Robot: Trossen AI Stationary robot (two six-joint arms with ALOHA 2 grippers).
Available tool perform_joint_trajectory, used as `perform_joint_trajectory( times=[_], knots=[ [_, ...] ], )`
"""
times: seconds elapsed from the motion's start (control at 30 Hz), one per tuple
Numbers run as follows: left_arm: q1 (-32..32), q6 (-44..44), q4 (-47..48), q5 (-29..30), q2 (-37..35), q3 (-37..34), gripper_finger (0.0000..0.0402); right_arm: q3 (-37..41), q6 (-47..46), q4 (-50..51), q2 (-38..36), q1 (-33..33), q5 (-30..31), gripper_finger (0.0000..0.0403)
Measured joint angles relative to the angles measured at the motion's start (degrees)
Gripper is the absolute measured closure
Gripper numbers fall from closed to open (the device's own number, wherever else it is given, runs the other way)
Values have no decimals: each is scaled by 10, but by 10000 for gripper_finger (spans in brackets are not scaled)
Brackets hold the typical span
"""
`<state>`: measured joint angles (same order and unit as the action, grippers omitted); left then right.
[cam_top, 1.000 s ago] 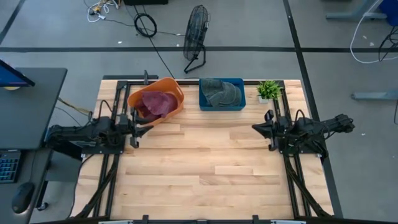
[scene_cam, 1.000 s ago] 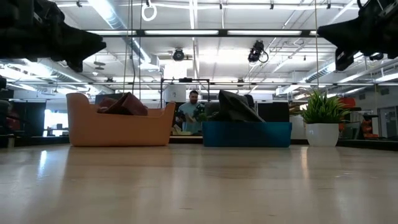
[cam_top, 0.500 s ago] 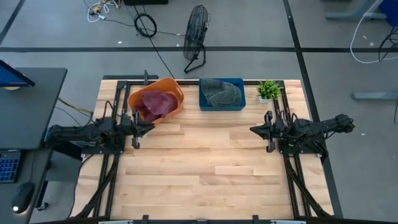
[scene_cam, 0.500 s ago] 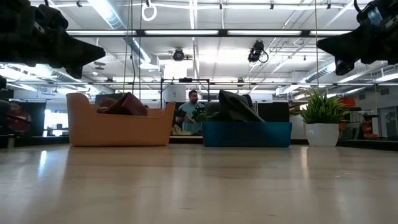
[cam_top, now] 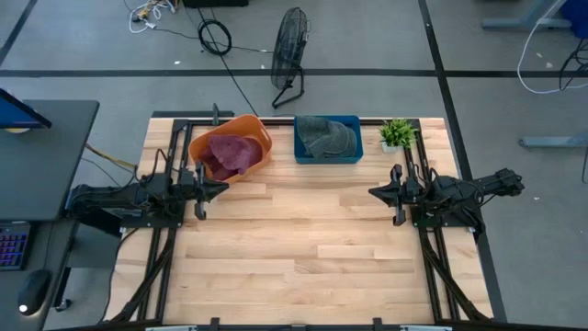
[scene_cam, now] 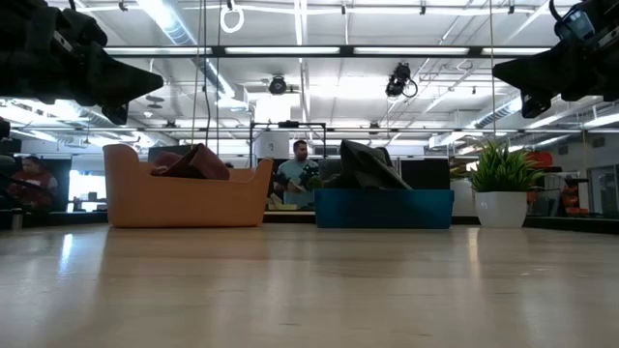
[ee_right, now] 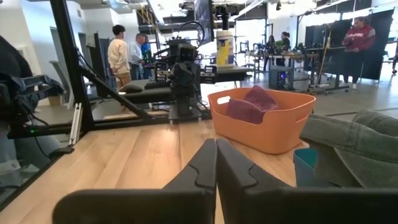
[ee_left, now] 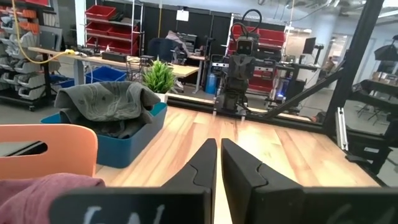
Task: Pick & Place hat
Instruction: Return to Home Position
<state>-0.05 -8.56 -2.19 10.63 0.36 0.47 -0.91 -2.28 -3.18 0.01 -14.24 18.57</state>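
Note:
A maroon hat (cam_top: 228, 154) lies in an orange tub (cam_top: 254, 131) at the table's far left; it also shows in the right wrist view (ee_right: 250, 102). A grey-green hat (cam_top: 325, 137) lies in a blue bin (cam_top: 354, 154) at the far middle. My left gripper (cam_top: 223, 188) hovers shut and empty just near of the orange tub. My right gripper (cam_top: 371, 191) hovers shut and empty at the right, near of the potted plant (cam_top: 396, 133).
A small potted plant stands at the far right corner. The wooden table top (cam_top: 303, 248) spreads between and near of the two arms. People stand in the room beyond the table (ee_right: 118, 53).
My left gripper has shut and sunk a little beside the orange tub. My right gripper has sunk a little. The hats have kept still.

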Motion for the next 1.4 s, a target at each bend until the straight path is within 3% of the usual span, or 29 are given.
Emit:
perform_joint_trajectory(
  times=[0.33, 1.4],
  knots=[
    [0, 2, -13, 1, 0, -1, 372, 0, -2, 0, 0, 0, 0, 377],
    [0, 2, -20, 1, 0, -1, 372, 0, -2, 0, 0, 0, -1, 376]
  ],
)
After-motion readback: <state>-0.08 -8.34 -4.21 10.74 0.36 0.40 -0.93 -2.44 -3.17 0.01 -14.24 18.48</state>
